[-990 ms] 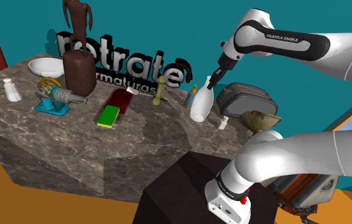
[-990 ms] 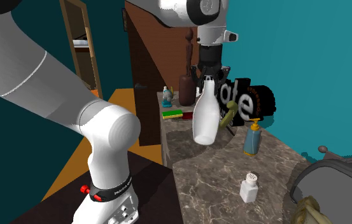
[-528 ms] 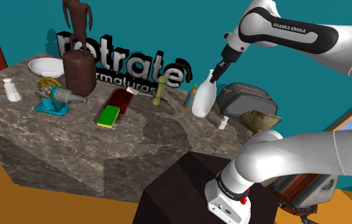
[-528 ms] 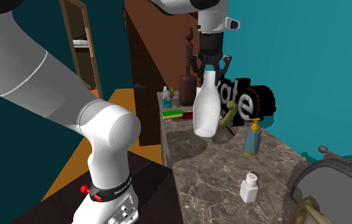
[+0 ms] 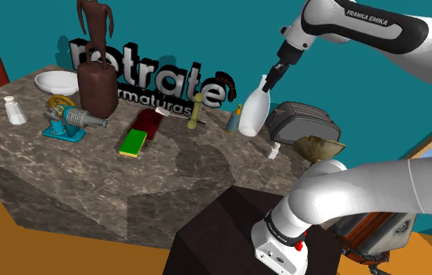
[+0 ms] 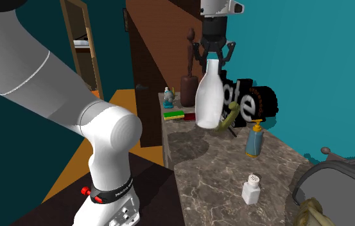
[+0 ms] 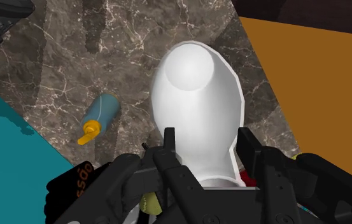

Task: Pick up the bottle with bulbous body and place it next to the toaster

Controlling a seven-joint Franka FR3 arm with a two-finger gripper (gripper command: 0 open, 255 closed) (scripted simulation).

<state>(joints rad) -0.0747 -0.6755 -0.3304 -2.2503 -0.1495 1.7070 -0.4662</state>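
- The dark marble desk (image 5: 81, 183) carries a white shaker (image 5: 15, 110) and a white bowl (image 5: 55, 81) farthest from the toaster (image 5: 306, 121), toward the shoulder view's left.
- A tall brown jug (image 5: 97, 86) stands closer in, though well apart from the toaster.
- A green-and-yellow sponge (image 5: 133, 142) lies flat, well to the toaster's left in the shoulder view.
- A blue soap dispenser (image 5: 235, 119) with a yellow pump stands on the desk near the toaster's left side.
- The white bottle (image 5: 255, 113) with the bulbous body hangs upright in the air. Its base is clear of the desk, and it is left of the toaster and apart from it.
- The end effector (image 5: 268, 81) grips that bottle at its narrow top. In the wrist view the two black fingers (image 7: 168, 143) press against the neck from either side.
- A small white shaker (image 5: 274, 150) sits on the desk just in front of the toaster.
- A brownish bowl (image 5: 319, 147) sits just beside the toaster, at its right in the shoulder view.
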